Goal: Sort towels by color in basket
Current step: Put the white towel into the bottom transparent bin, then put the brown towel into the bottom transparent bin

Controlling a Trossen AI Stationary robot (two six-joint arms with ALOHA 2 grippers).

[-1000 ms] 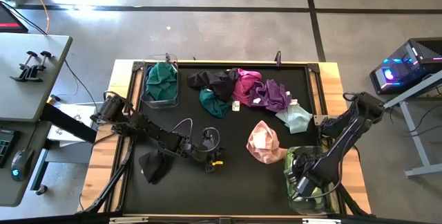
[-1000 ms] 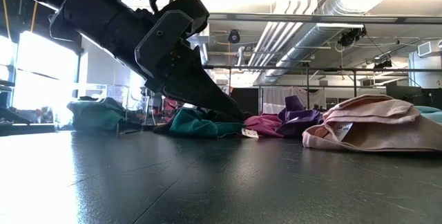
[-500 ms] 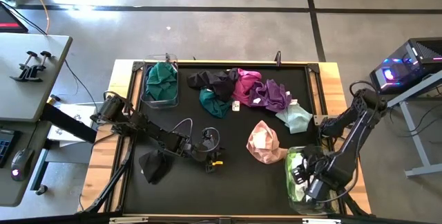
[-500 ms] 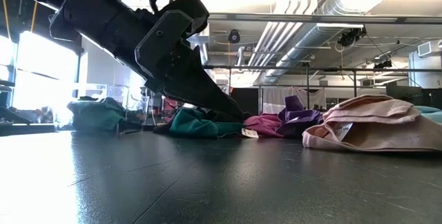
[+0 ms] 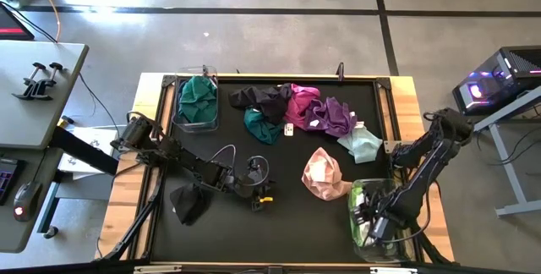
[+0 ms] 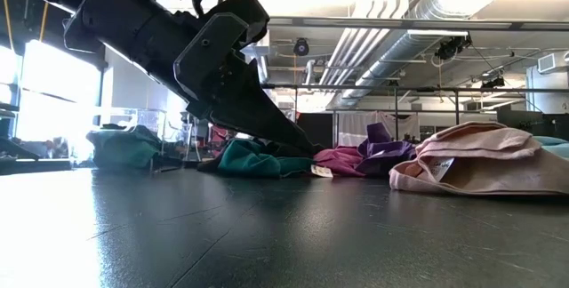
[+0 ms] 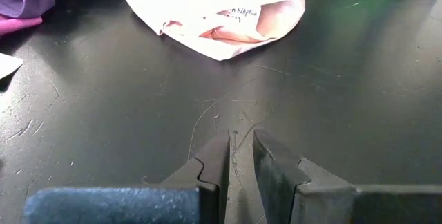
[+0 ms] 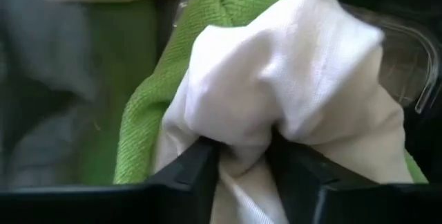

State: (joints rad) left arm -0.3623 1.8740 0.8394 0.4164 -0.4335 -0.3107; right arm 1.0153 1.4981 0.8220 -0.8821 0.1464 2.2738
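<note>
Down at about five o'clock on the table, the right gripper (image 8: 242, 156) is inside a clear basket (image 5: 362, 191), its two dark fingers (image 8: 190, 172) pinched onto a bunched fold of a white towel (image 8: 290, 79). That white towel lies on a lime green towel (image 8: 207, 16) in the same basket, and the clear plastic wall shows beside them in the right wrist view.

Just outside that basket, toward the table's middle, a pink towel (image 5: 325, 174) sits in a loose heap on the black mat (image 5: 279, 223). Farther off, between twelve and two o'clock, the rest of the towels lie in a ragged row touching one another: a black towel (image 5: 258, 98), a teal towel (image 5: 263, 124) just below it, a magenta towel (image 5: 302, 105), a purple towel (image 5: 338, 117) and a mint towel (image 5: 361, 144) at the end nearest the right arm. At about eleven o'clock a second clear basket (image 5: 179, 115) holds a dark teal towel (image 5: 199, 96).

The left gripper (image 7: 239, 141) rests low over bare mat near seven o'clock, fingers nearly together with a narrow gap and nothing between them, pointing toward the pink towel. Another black towel (image 5: 188, 201) lies on the mat beside the left arm, near eight o'clock.
</note>
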